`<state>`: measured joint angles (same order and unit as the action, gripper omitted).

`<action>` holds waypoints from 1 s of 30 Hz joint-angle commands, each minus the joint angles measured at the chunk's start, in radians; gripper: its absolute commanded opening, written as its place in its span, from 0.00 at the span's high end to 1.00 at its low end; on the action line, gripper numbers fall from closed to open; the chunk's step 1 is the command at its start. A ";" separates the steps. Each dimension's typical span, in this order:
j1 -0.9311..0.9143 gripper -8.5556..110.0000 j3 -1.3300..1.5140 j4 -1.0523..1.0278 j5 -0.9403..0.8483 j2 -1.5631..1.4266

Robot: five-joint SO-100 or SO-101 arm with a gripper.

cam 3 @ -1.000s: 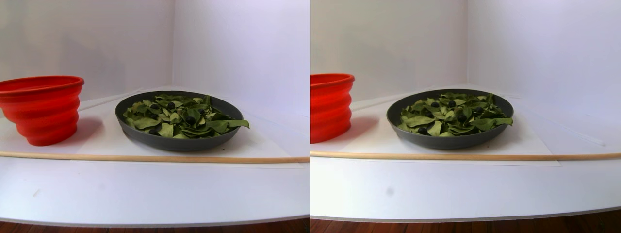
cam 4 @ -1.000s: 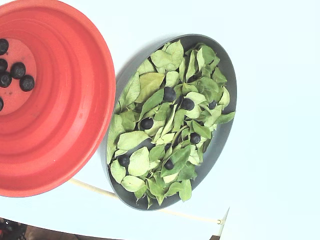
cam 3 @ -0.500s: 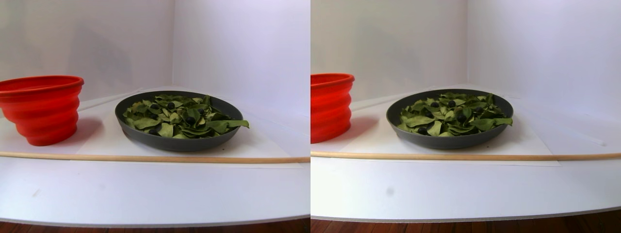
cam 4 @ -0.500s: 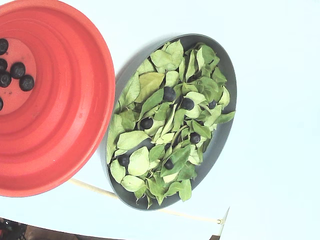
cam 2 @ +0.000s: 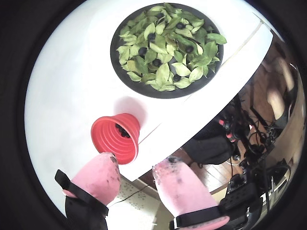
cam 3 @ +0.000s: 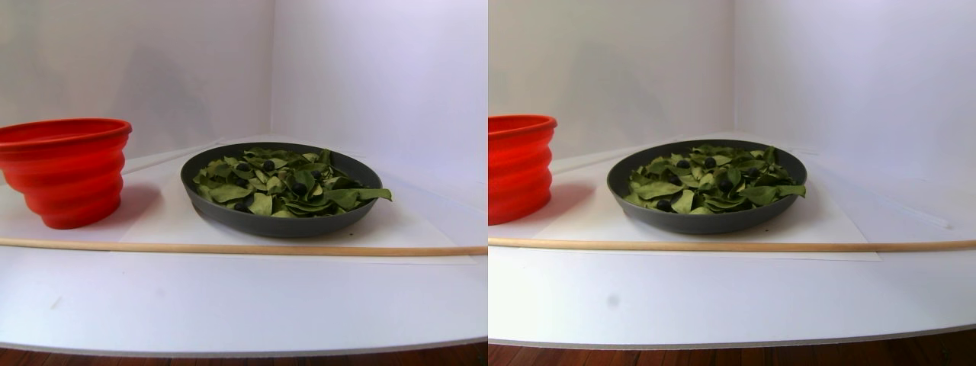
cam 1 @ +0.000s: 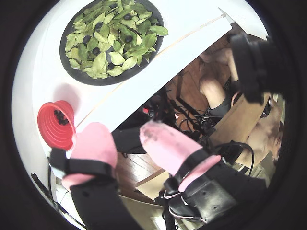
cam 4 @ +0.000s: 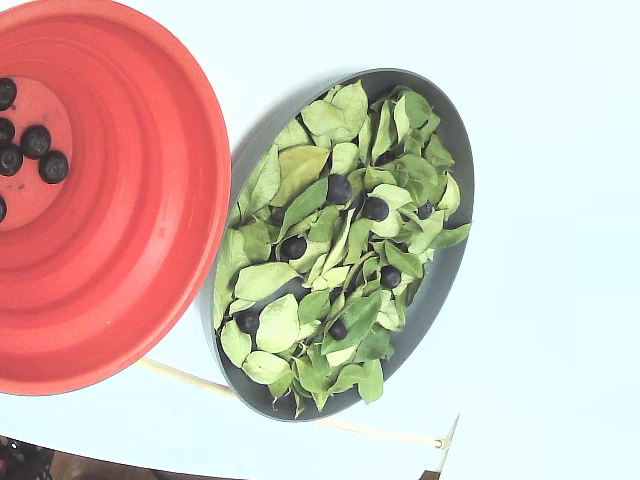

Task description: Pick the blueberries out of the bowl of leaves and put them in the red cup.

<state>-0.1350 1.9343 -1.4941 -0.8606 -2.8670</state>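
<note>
In both wrist views the end effector [cam 2: 136,172] hangs high off the desk's edge, its two pink fingers [cam 1: 165,146] spread apart and gripping nothing.

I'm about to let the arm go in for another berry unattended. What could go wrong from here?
1. Several small dark blueberries sit half under the green leaves in the oval grey bowl, so the open pink-fingered gripper may pinch a leaf instead.
2. One leaf overhangs the rim and could be dragged out.
3. The orange-red ribbed cup stands close beside the bowl; a swing might nudge it.
</note>
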 commanded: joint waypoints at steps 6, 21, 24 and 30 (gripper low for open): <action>-0.002 0.80 0.026 0.097 -0.144 0.071; -0.029 0.80 0.138 0.281 -0.371 0.181; -0.026 0.80 0.149 0.325 -0.413 0.225; -0.009 0.79 0.210 0.402 -0.479 0.276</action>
<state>-0.1534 2.1506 -1.1321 -1.3146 -2.6001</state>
